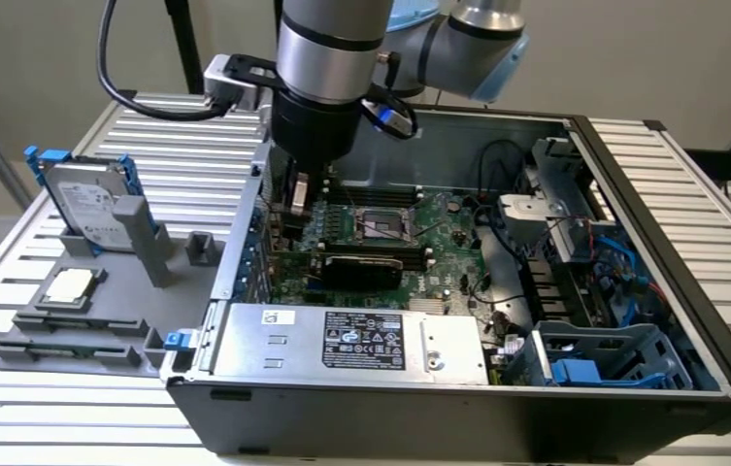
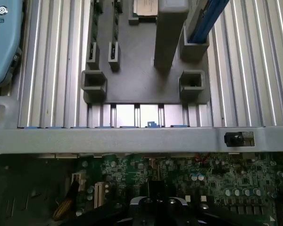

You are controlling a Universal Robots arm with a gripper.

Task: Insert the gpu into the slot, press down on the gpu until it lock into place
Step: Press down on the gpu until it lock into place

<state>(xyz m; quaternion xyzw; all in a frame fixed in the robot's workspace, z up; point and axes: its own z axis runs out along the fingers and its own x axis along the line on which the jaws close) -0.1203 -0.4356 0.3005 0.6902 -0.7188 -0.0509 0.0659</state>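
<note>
one open computer case (image 1: 379, 413), one grey power-supply box (image 1: 352, 342), one gpu (image 1: 362, 265), one hard drive (image 1: 86, 202) at centre left, one processor chip (image 1: 70, 285) below it, two memory sticks (image 1: 67, 335) at lower left, one grey holder tray (image 2: 141, 80).

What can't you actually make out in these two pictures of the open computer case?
- Blue slot: exterior view, covered by the flat black gpu card standing over it.
- Whether the card is latched: too small.
- Card: wrist view, cut off by the edge.

gpu (image 1: 362, 266) in case (image 1: 624, 291) — behind power supply (image 1: 352, 342)
</note>
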